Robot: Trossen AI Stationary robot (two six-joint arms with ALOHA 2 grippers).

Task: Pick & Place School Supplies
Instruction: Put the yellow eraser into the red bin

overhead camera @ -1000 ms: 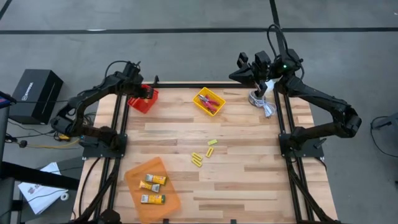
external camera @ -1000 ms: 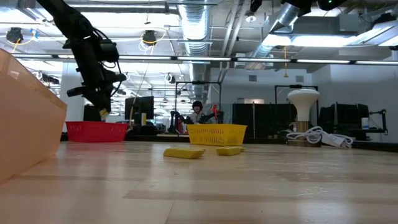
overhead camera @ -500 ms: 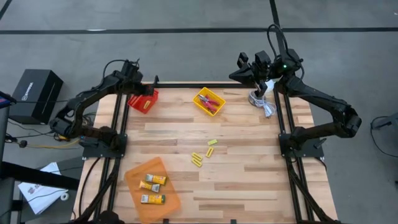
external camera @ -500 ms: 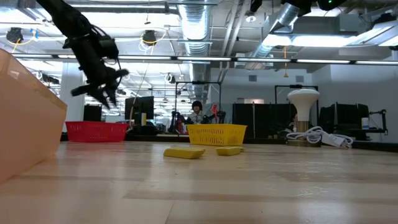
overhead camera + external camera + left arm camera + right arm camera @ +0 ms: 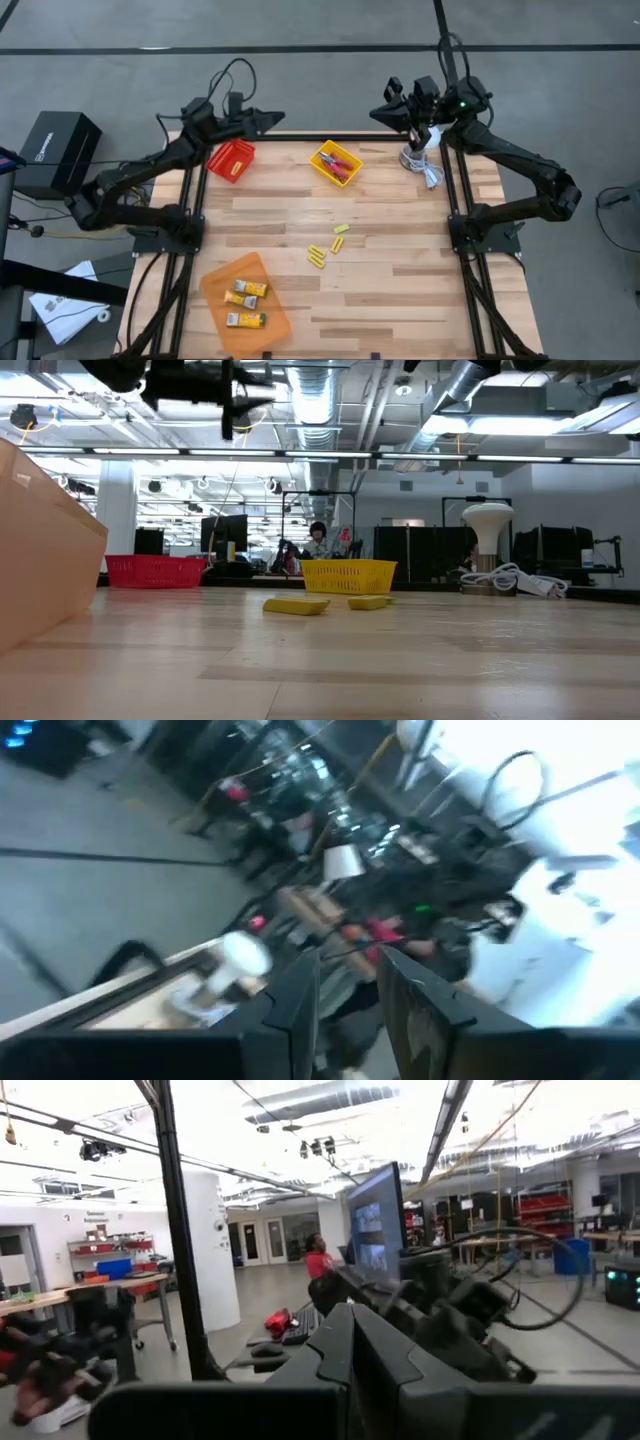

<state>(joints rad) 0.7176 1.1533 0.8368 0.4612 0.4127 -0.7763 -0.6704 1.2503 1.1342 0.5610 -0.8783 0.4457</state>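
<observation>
Orange tray (image 5: 272,317) near table's front edge: 3 packs (image 5: 246,304). Yellow basket (image 5: 322,168): red tools (image 5: 341,166), number unclear. Red basket (image 5: 232,160) at back-left corner. Left gripper (image 5: 270,117) slightly parted, holds nothing; right gripper (image 5: 377,112) clenched, empty.

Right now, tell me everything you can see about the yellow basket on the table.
The yellow basket is a small rectangular tray that looks like plastic, with slotted, mesh-like walls. It sits flat on the wooden table near the far edge, turned at an angle to it, between the red basket and the white lamp-like object. Red and pink-handled tools lie inside it. No end effector touches it.
</observation>
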